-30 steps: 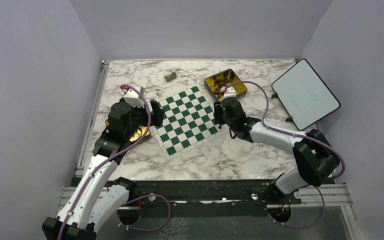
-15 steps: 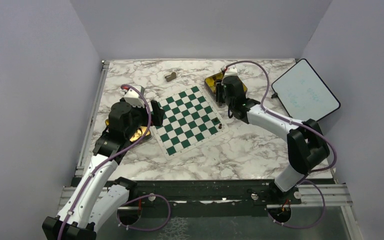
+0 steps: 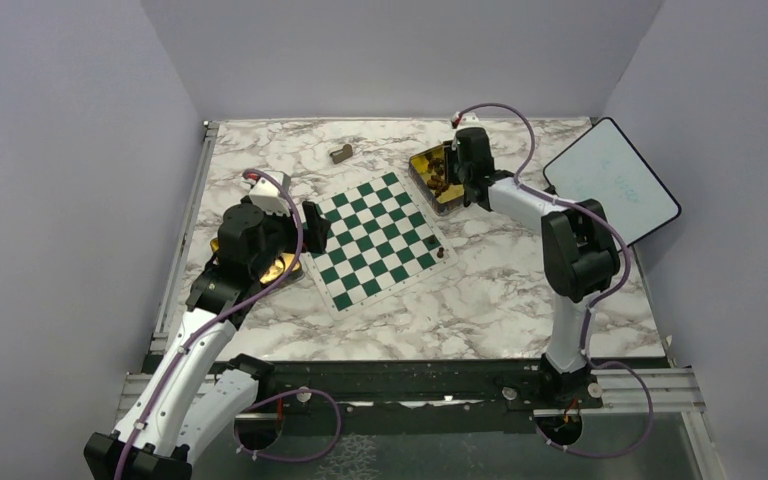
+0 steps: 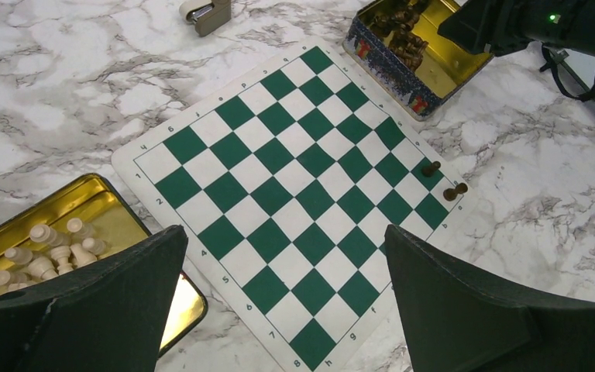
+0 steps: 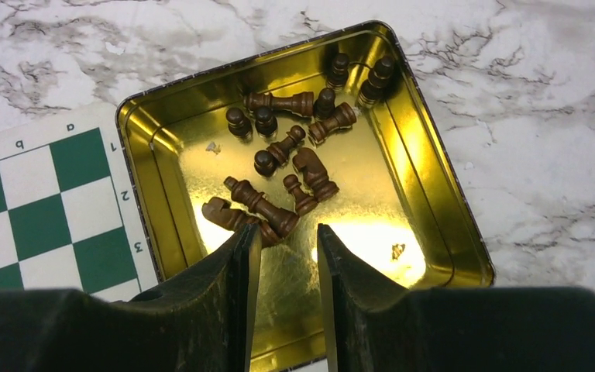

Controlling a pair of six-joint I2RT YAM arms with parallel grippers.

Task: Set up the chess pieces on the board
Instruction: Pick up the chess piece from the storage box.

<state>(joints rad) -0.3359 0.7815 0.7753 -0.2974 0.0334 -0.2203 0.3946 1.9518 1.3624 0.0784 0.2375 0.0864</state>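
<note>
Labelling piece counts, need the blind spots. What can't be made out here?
- Top view: chess pieces on the board too small to identify.
- Top view: left tin mostly under the left arm.
- Left wrist: cream pieces partly behind the left hand.
- Right wrist: near rim of the right tin behind the right hand.

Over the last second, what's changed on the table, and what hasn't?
The right gripper swung from the board's right edge away to the far gold tin and now hovers over the chess pieces lying in it, jaws narrowed but empty. Two dark pieces it had been hiding now show at that board edge. The left gripper, wide open, and the board stayed put.
</note>
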